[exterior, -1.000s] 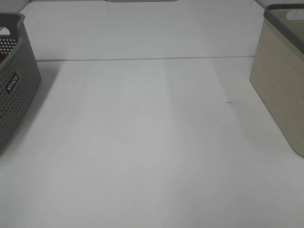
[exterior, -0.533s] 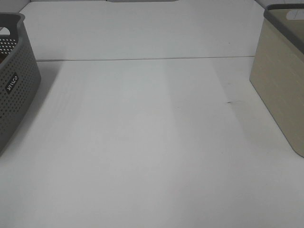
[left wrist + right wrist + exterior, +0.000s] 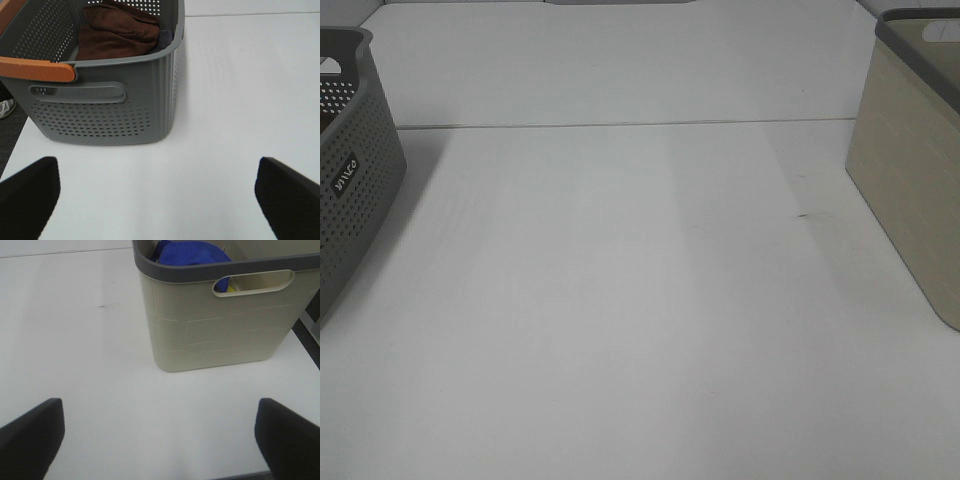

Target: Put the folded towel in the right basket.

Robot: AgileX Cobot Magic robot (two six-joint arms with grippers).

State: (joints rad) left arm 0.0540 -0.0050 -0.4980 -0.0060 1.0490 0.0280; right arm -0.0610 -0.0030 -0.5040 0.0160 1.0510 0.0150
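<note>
Two baskets are standing on the white table (image 3: 620, 300), one at each side and well apart. At the left side a grey perforated basket (image 3: 350, 170) is sitting, and the left wrist view is showing a brown folded towel (image 3: 117, 32) lying inside it, against the far wall, beyond an orange handle (image 3: 35, 68). At the right side a beige basket with a dark grey rim (image 3: 910, 160) is standing upright; the right wrist view is showing a blue cloth (image 3: 192, 252) resting inside it, partly visible through the handle slot.

The left gripper (image 3: 160, 197) is hanging over bare table just beside the grey basket, its dark fingers (image 3: 27, 192) spread wide apart and holding nothing. The right gripper (image 3: 160, 437) is also hanging over bare table near the beige basket, with its fingers (image 3: 287, 432) standing wide apart and empty. Neither arm is appearing in the high view.
</note>
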